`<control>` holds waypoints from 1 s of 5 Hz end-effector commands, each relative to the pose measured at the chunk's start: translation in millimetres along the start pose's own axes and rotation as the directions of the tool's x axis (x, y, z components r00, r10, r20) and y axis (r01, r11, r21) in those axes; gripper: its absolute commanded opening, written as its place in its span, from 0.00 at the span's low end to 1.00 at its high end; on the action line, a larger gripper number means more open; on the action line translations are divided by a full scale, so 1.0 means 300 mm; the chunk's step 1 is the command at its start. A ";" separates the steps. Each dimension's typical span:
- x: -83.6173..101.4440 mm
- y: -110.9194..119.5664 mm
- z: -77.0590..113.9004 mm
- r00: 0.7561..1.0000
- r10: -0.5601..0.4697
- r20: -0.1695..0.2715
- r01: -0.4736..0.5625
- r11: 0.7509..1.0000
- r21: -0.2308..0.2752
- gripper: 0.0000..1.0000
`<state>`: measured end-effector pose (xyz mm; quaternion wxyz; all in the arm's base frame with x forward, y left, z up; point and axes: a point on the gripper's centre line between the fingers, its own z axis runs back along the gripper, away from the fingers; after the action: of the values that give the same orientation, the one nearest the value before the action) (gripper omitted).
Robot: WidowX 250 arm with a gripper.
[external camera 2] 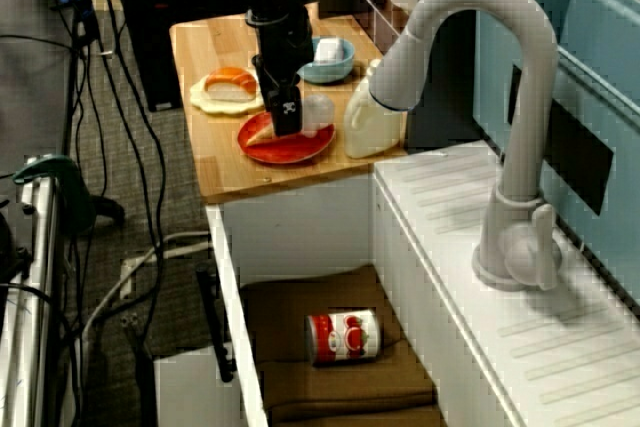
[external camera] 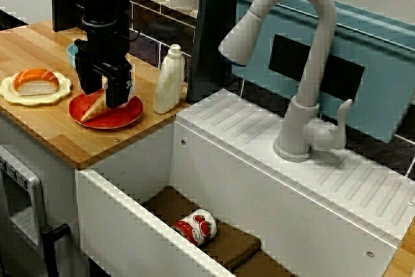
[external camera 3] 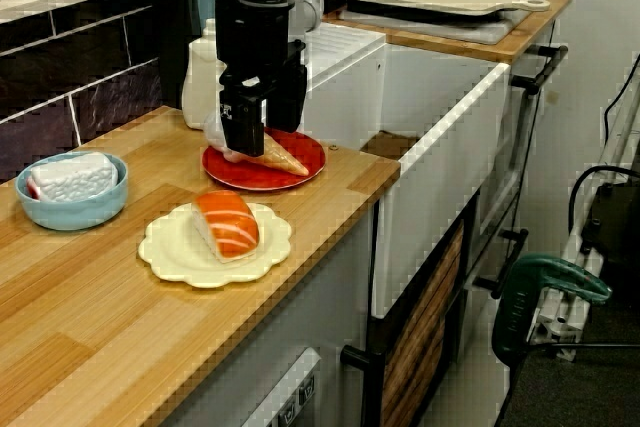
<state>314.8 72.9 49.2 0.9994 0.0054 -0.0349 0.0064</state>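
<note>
Side view along the counter gives me the clearest read: the gripper (external camera 3: 266, 137) is down on the red plate (external camera 3: 300, 176), which sits on the wooden counter (external camera 3: 120, 317) near the corner where its front edge meets the sink (external camera 3: 440, 117). A toy ice-cream cone (external camera 3: 285, 158) lies on its side on that plate, its pointed end sticking out past the fingers toward the counter's front edge and its white scoop end showing on the far side, toward the white bottle (external camera: 168, 81) just beside the plate. The black fingers stand on either side of the cone's middle, but I cannot tell from any view whether the pads are pressing it or only bracketing it. I judge the cone to be light, hard plastic, smooth and tapered, so it could squirt out of a pinch near the tip. The thicker part next to the scoop looks like the safer hold, taken across its width. The arm comes straight down from above, wrist vertical, fingers pointing at the plate. Further along the counter, a cream plate (external camera 3: 165, 247) carries a salmon sushi piece (external camera 3: 226, 224), and a blue bowl (external camera 3: 70, 209) stands toward the back edge. From the view across the sink, a can (external camera: 196, 227) lies in the basin, well apart from the gripper.
</note>
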 end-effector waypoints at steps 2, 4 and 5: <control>-0.015 0.009 0.073 1.000 -0.015 0.022 0.015 1.000 -0.012 1.00; -0.056 0.072 0.183 0.992 -0.082 0.099 0.084 0.996 -0.016 1.00; -0.060 0.128 0.172 0.927 -0.331 0.176 0.326 0.944 0.057 1.00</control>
<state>288.0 108.8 81.2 0.9826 0.0080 -0.0974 -0.1577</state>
